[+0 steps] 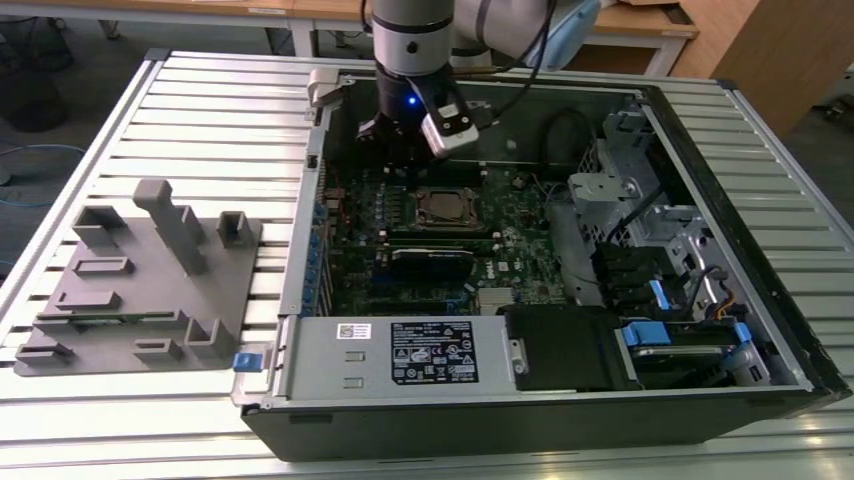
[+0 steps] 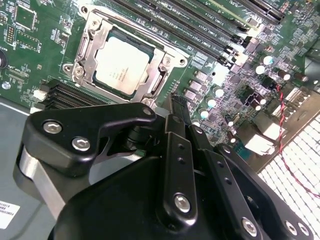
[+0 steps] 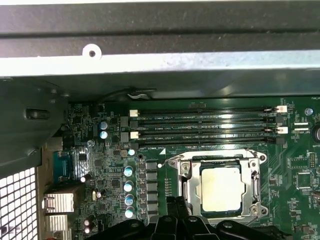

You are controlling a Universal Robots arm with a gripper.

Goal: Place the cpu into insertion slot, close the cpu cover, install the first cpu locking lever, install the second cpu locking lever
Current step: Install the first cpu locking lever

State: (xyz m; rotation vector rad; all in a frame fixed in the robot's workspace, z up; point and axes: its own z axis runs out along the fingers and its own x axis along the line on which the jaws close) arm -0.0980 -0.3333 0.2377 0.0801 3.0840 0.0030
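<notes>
Gripper (image 2: pixel 176 100) hangs low over the green motherboard (image 3: pixel 290 175), just beside the insertion slot (image 1: pixel 422 208), its fingers drawn together with nothing between them. The cpu (image 2: pixel 122 65) lies flat in that slot, and the cpu cover (image 2: pixel 87 47) lies down around it, framing its silvery top.

An open computer case (image 1: pixel 534 425) is laid on the surface (image 1: pixel 200 100), with a moulded tray (image 1: pixel 134 290) set beside it at the exterior view's left. Inside the case a motherboard (image 1: pixel 400 272) is mounted. On it the cpu (image 2: pixel 121 64) is seated within the cpu cover (image 2: pixel 89 46), with memory slots (image 3: pixel 200 127) ranged just beside.
</notes>
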